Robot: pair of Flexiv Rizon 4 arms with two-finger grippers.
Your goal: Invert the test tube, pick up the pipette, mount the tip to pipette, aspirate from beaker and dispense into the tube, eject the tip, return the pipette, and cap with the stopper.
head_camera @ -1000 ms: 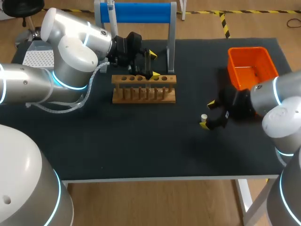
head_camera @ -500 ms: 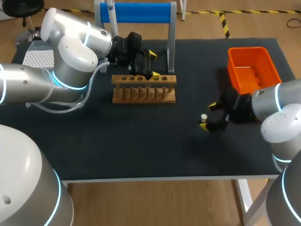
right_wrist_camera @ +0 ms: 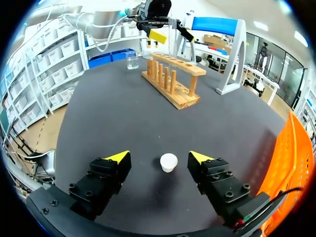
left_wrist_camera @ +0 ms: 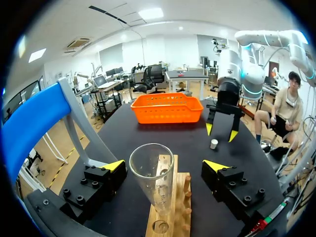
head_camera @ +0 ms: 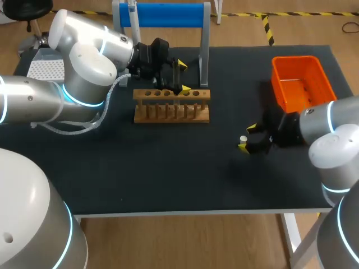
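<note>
The fingers of the left gripper are seen well apart, one on each side of the test tube, and neither is in contact with the glass. The tube is seated mouth upward in a hole of the wooden rack, between these fingers. The fingers of the right gripper are likewise spread, with the white stopper standing on the table between them, untouched by either tip. In the head view the left gripper is placed over the rear edge of the rack, toward its right end. The right gripper is held low at the stopper, well apart from the rack, to its right and nearer the table's front edge. The orange basket is noted behind the right gripper, at the table's right rear. A blue-barred stand is recorded just behind the rack. A glass beaker is observed near the rack's far end in the right wrist view.
</note>
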